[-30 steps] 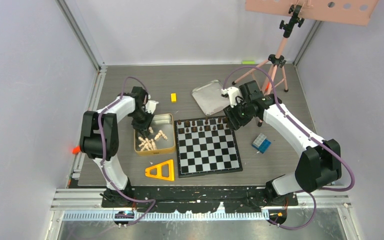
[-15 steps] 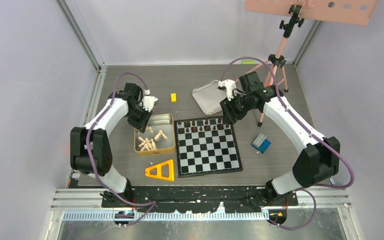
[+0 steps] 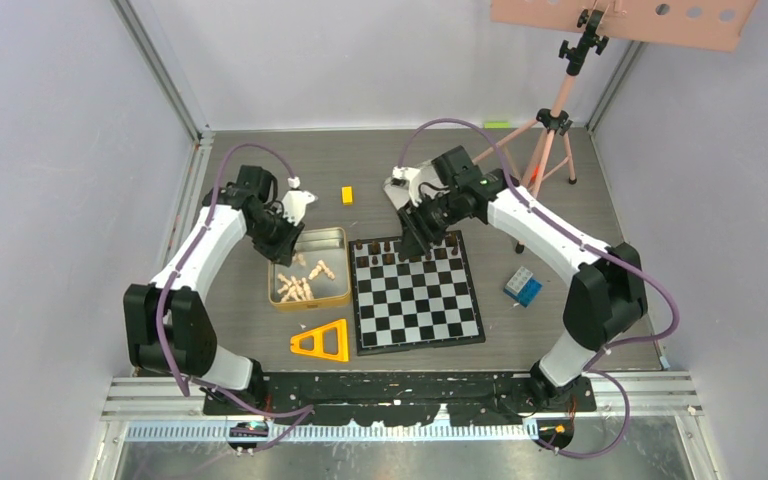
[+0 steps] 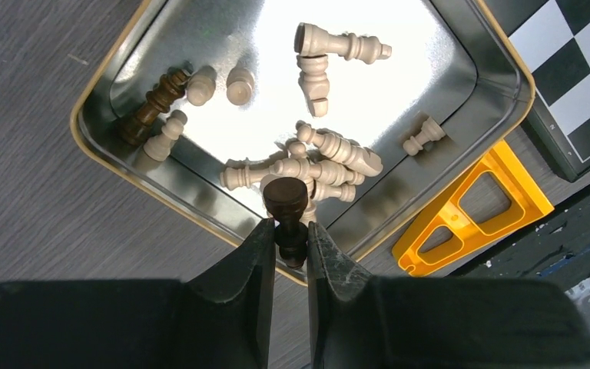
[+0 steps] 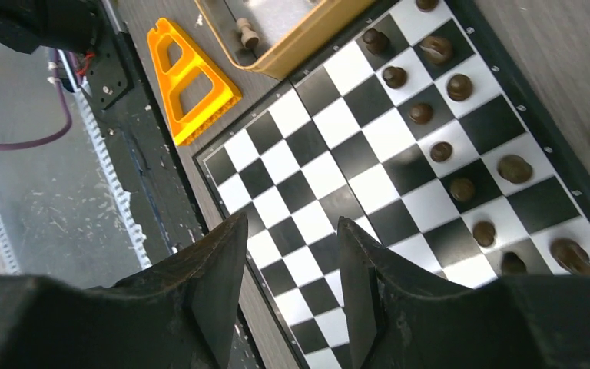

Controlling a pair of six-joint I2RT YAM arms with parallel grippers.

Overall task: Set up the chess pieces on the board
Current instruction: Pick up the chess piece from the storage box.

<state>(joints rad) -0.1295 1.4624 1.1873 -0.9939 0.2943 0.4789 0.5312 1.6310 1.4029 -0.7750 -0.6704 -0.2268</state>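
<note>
My left gripper (image 4: 290,231) is shut on a dark brown chess piece (image 4: 286,198), held over the gold tin (image 4: 169,181). In the tin lie several pale chess pieces (image 4: 330,165) and one dark piece (image 4: 151,106). In the top view the left gripper (image 3: 285,235) hangs over the tin's far left corner. The board (image 3: 416,293) lies right of the tin, and several dark pieces (image 3: 405,252) stand on its far rows. My right gripper (image 3: 415,238) hovers open and empty over the far left part of the board (image 5: 330,177).
A yellow triangular frame (image 3: 323,341) lies near the tin's front. A small yellow block (image 3: 347,195) and a silver lid (image 3: 400,190) sit behind the board. A blue cube (image 3: 523,286) lies right of the board. A tripod (image 3: 550,120) stands at the back right.
My right arm has swung left from the board's far right corner to its far left part. My left gripper has lifted almost straight up over the tin's far left corner.
</note>
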